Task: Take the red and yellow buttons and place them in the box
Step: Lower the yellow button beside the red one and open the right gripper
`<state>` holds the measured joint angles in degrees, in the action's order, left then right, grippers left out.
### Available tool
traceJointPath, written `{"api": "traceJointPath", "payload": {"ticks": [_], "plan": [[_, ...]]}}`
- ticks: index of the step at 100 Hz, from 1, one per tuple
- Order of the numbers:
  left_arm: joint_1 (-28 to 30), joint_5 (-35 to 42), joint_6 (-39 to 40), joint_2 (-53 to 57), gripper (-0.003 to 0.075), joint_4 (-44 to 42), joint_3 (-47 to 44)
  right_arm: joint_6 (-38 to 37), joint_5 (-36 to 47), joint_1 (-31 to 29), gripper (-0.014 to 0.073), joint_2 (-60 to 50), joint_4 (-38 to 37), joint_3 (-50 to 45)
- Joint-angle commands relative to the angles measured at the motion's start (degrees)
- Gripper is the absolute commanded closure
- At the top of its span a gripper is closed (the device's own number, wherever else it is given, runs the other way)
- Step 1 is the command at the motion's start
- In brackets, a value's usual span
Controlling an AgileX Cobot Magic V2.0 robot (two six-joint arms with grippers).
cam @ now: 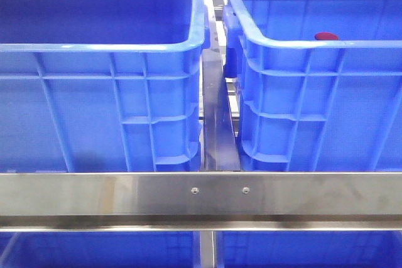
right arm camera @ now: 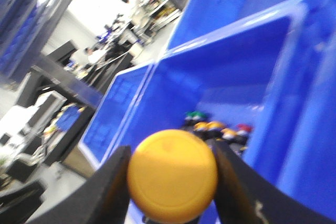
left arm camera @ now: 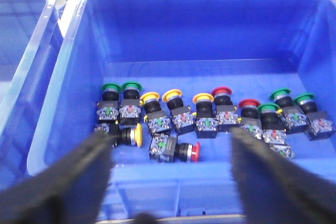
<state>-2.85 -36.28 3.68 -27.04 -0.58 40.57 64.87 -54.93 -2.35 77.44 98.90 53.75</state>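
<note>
Yellow button (right arm camera: 172,174) clamped between the two fingers (right arm camera: 113,192) of the right tool (right arm camera: 173,182), cap facing the wrist camera, held up in open air outside the crates with blurred blue crate walls (right arm camera: 226,77) behind it. Red button (cam: 326,36) shows in the front view as a small cap just above the near rim of the right crate (cam: 295,45), inside it. Left tool (left arm camera: 170,166) has fingers (left arm camera: 79,171) spread wide apart, gripping nothing, above the near edge of a crate (left arm camera: 79,51) whose floor holds a row of push-button switches (left arm camera: 210,114) with green, yellow and red caps; bare floor beyond the row to the far wall. Left crate (cam: 100,45) stands beside the right one, narrow gap between them, steel rail (cam: 201,196) crossing in front.
</note>
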Motion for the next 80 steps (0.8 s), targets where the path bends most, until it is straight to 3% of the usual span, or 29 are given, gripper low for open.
{"api": "traceJointPath", "payload": {"ticks": [1, 19, 55, 80], "plan": [[0.2, 4.7, 0.6, 2.5, 0.0433, 0.6, -0.4, 2.9, -0.2, -2.5, 0.0400, -1.9, 3.4, 2.0], [0.2, 4.8, 0.6, 5.9, 0.0739, 0.6, -2.1, 9.3, 8.7, -6.2, 0.0400, -1.9, 3.4, 2.1], [0.2, 4.8, 0.6, 6.0, 0.0739, 0.6, -2.1, 29.4, 39.8, -6.9, 0.0400, -0.5, 6.8, 2.9], [0.2, 4.8, 0.6, 6.0, 0.0739, 0.6, -2.1, 36.5, 42.8, -6.9, 0.0400, 7.7, 9.4, 7.2]]}}
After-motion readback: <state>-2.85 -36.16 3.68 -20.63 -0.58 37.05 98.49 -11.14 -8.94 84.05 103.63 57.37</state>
